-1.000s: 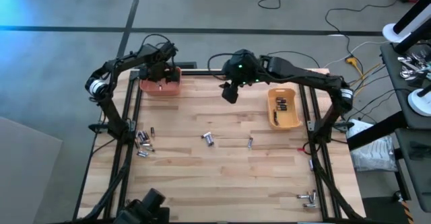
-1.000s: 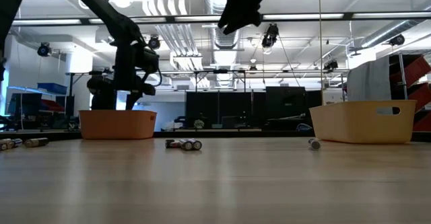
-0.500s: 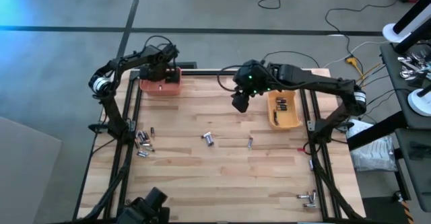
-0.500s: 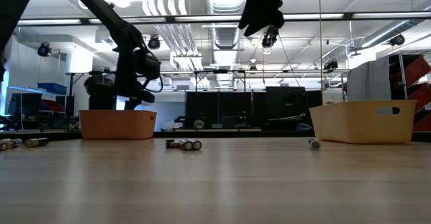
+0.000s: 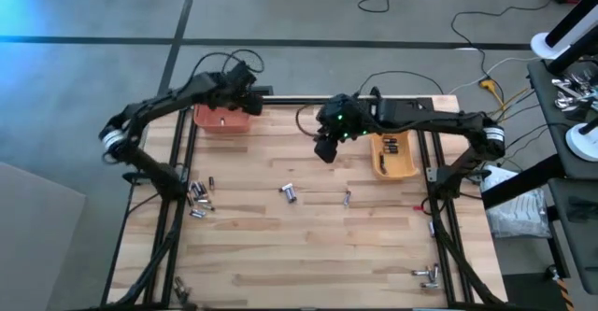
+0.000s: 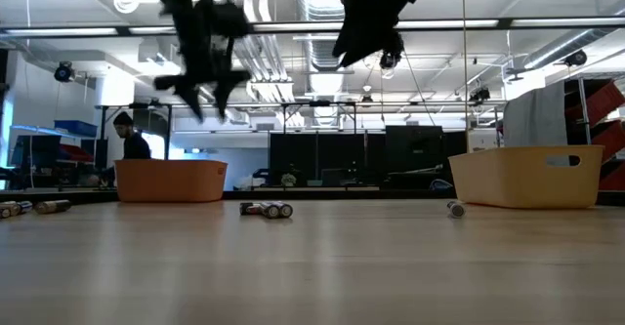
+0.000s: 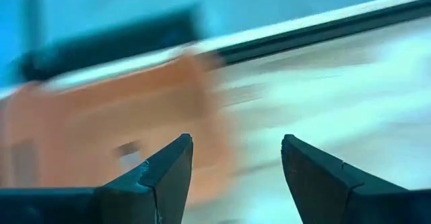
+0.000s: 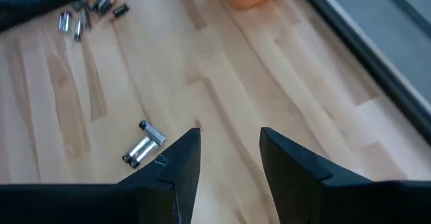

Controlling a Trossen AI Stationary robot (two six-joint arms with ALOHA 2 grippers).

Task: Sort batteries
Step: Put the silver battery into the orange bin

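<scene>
Small silvery and dark batteries lie loose on the wooden table: a cluster [image 5: 198, 197] near the left edge, a pair [image 5: 290, 192] in the middle that also shows in the right wrist view [image 8: 143, 145], one battery [image 5: 347, 197] beside them, and a few [image 5: 427, 274] at the near right. More batteries lie inside the yellow bin [image 5: 392, 152]. My left gripper [image 7: 236, 177] hangs open and empty high over the orange bin [image 5: 222, 120]. My right gripper [image 8: 229, 157] is open and empty, high above the table's middle, left of the yellow bin.
The orange bin [image 6: 171, 181] stands at the far left and the yellow bin [image 6: 527, 177] at the far right. Bare wood lies between the battery groups and along the near edge. A person stands in the room behind the orange bin.
My left gripper has risen from just above the orange bin to well above it and has tipped, blurring its wrist view. My right gripper has swung right, come back a little, and sunk slightly toward the table's near edge. The batteries and bins have not moved.
</scene>
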